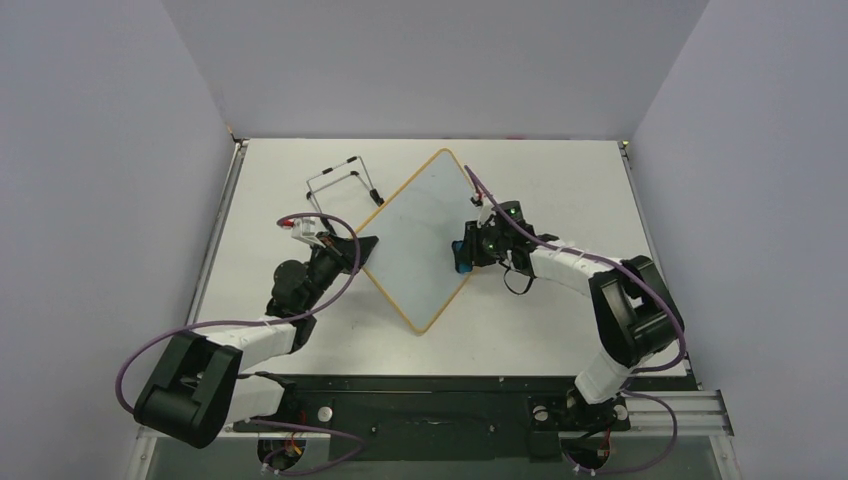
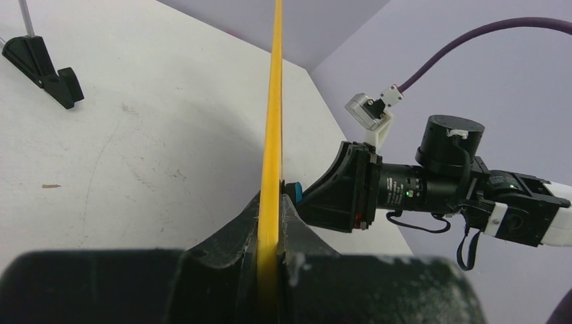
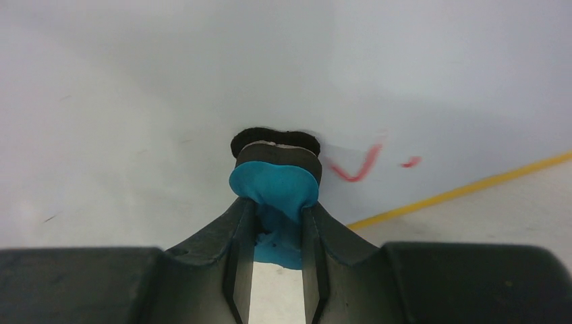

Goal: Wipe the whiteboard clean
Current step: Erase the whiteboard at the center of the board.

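The whiteboard (image 1: 420, 235), white with a thin yellow frame, stands tilted on one corner in the middle of the table. My left gripper (image 1: 362, 245) is shut on its left frame edge (image 2: 270, 169), seen edge-on in the left wrist view. My right gripper (image 1: 466, 255) is shut on the blue eraser (image 3: 275, 189), whose black felt presses against the board face (image 3: 168, 88). A red mark (image 3: 357, 167) and a small red dot (image 3: 409, 161) lie just right of the eraser. The eraser's blue tip (image 2: 295, 191) shows beside the frame in the left wrist view.
A thin silver wire stand (image 1: 343, 180) sits on the table behind the left gripper; its foot (image 2: 44, 64) shows in the left wrist view. The right arm (image 2: 445, 182) reaches in from the right. Purple-grey walls enclose the table.
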